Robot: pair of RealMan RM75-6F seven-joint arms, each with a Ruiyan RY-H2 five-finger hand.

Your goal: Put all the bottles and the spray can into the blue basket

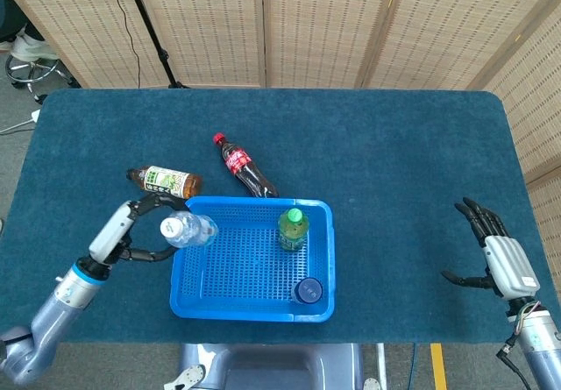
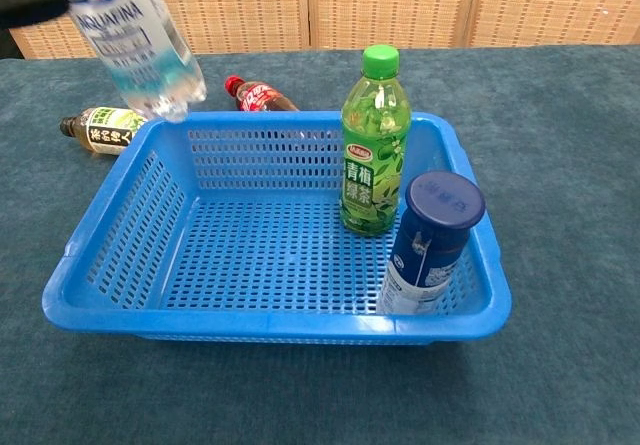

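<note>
A: Where is the water bottle (image 1: 187,230)?

B: Clamped in your left robot hand (image 1: 145,230), tilted above the blue basket (image 1: 252,308) rim, left of centre frame. The right robot hand (image 1: 491,250) is spread, empty.

A: Risk?

B: Release it early and it may strike the rim and roll onto the worktop (image 1: 394,153).

Dark teal carpet-like tabletop (image 1: 394,145) with rounded corners. Behind it, woven beige folding screens (image 1: 324,22) in pale wooden frames, a black stand leg (image 1: 153,35) and cable against them. Grey floor (image 1: 17,109) at left, chair base (image 1: 31,61) there.
</note>
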